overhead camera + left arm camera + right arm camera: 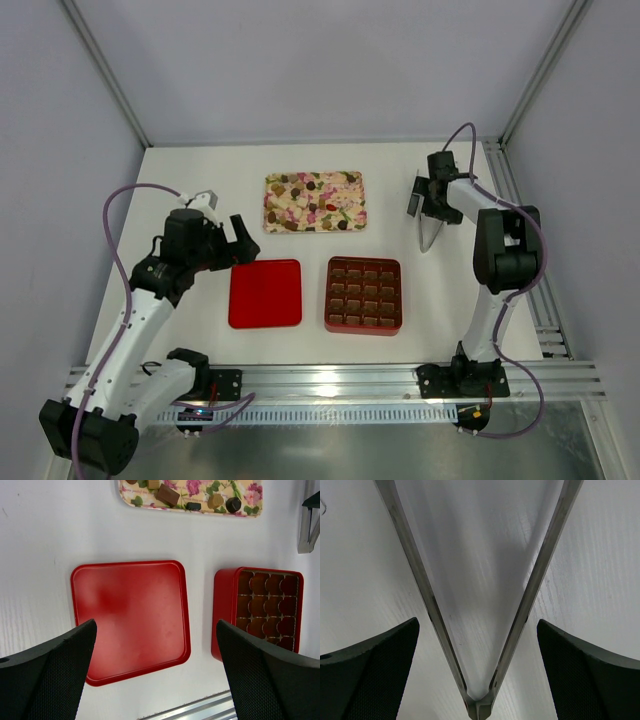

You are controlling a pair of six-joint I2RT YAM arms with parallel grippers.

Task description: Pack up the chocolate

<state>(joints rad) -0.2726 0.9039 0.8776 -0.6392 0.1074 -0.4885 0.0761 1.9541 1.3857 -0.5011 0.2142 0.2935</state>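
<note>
Resting on the floral tray (352, 182) lay the chocolate (312, 203) — behind the red box (364, 323) and lid (265, 293). The left gripper (228, 243) hung wide open, empty; the right gripper (429, 212) — spread — straddled metal tongs (479, 630).

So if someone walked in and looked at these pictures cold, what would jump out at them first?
Probably the two red pieces at the table's middle: the flat red lid on the left and beside it the open red box, its brown grid looking unfilled. Behind them sits the flowery tray scattered with chocolates. On the right, the right end effector has metal tongs between its open fingers.
</note>
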